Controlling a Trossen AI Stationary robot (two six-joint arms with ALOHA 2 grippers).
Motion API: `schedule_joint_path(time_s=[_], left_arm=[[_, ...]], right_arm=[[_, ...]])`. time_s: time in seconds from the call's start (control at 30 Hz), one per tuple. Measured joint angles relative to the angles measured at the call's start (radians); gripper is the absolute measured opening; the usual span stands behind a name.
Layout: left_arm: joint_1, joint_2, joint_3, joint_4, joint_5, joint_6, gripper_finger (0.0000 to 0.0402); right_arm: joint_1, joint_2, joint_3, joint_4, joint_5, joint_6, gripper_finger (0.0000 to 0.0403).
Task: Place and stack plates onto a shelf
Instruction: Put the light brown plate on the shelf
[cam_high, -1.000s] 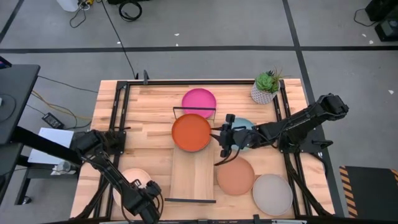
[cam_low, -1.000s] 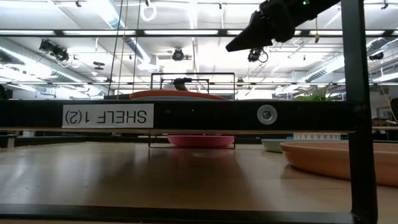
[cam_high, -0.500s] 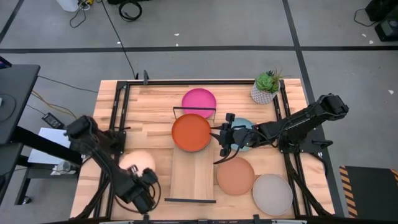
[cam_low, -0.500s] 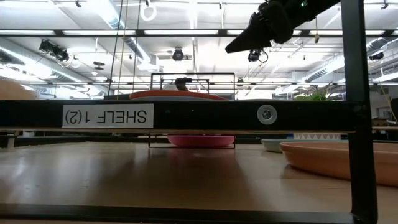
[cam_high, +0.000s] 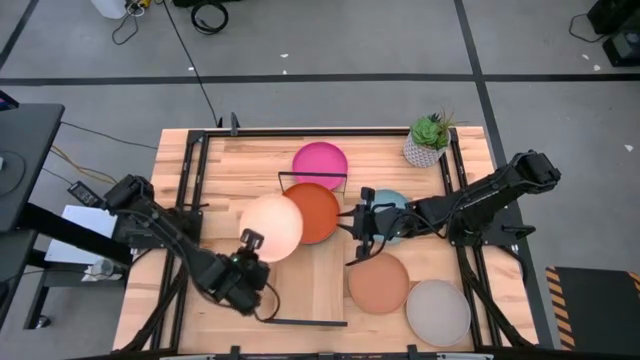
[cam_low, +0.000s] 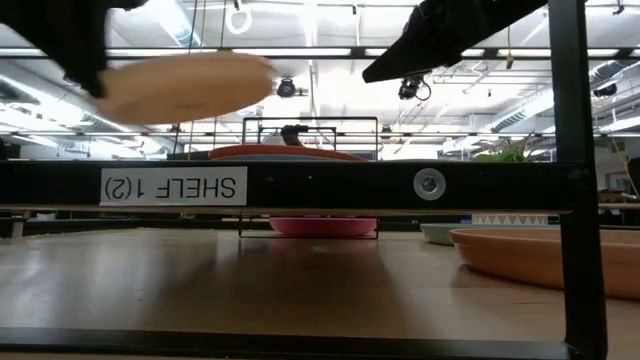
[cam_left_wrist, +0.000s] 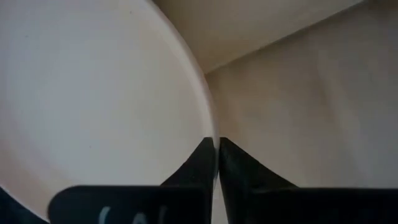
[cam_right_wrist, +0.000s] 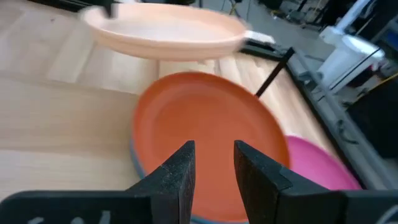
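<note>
My left gripper (cam_high: 250, 238) is shut on the cream-pink plate (cam_high: 271, 226), which it carries in the air beside the orange-red plate (cam_high: 318, 212). The orange-red plate lies at the far end of the shelf (cam_high: 310, 290), on a blue plate whose rim (cam_right_wrist: 134, 155) shows beneath it. My right gripper (cam_high: 357, 222) hovers open at the orange-red plate's right rim, above the light blue plate (cam_high: 392, 203). The magenta plate (cam_high: 320, 163), the terracotta-peach plate (cam_high: 379, 283) and the grey plate (cam_high: 438, 312) lie flat on the table. My left gripper pinches the cream-pink plate's rim (cam_left_wrist: 208, 121) between its two fingers, on the plate's near-left side. The fingers come steeply down from the table's near left. The plate is lifted clear (cam_low: 180, 85), close to level, reaching out from the fingers toward the orange-red plate.
A white pot with a green plant (cam_high: 428, 140) stands at the far right corner. Black frame rails (cam_high: 190, 200) run along the table's left and right sides, and a black bar labelled SHELF 1(2) (cam_low: 300, 185) crosses the low view. The shelf's near half is bare wood.
My left gripper has risen from the table's near left corner and swung toward the far edge and the right, carrying the cream-pink plate off the table. The plate now hangs in the air beside the orange-red plate.
</note>
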Motion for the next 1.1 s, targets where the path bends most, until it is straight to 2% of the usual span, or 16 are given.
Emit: schedule_joint_path(time_s=[0.2, 0.3, 0.4, 0.53, 0.67, 0.83, 0.97, 1.03, 1.1], left_arm=[[0.127, 0.000, 0.000, 0.032, -0.078, 0.272, 0.0020], [0.199, 0.000, -0.001, 0.095, -0.078, 0.402, 0.0021], [0.265, 0.000, -0.001, 0.184, -0.032, 0.538, 0.0021], [0.348, 0.000, -0.001, 0.279, 0.113, 0.672, 0.0022], [0.409, 0.000, -0.001, 0.323, 0.195, 0.718, 0.0048], [0.430, 0.000, -0.001, 0.347, 0.283, 0.706, 0.0128], [0.417, -0.004, -0.002, 0.327, 0.233, 0.615, 0.0176], [0.409, -0.017, -0.002, 0.309, 0.220, 0.565, 0.0184], [0.407, -0.036, -0.002, 0.307, 0.249, 0.519, 0.0184]], right_arm=[[0.053, 0.000, 0.000, -0.011, 0.000, 0.111, 0.0116], [0.091, 0.000, 0.000, -0.024, 0.004, 0.162, 0.0116], [0.133, 0.000, 0.000, -0.058, 0.042, 0.223, 0.0116], [0.194, 0.000, 0.000, -0.104, 0.118, 0.304, 0.0116], [0.251, 0.000, 0.000, -0.137, 0.172, 0.377, 0.0116], [0.299, 0.000, 0.000, -0.179, 0.224, 0.451, 0.0116], [0.302, 0.000, 0.000, -0.250, 0.224, 0.542, 0.0116], [0.293, 0.000, 0.000, -0.311, 0.223, 0.592, 0.0116], [0.275, 0.000, 0.000, -0.371, 0.221, 0.649, 0.0115]])
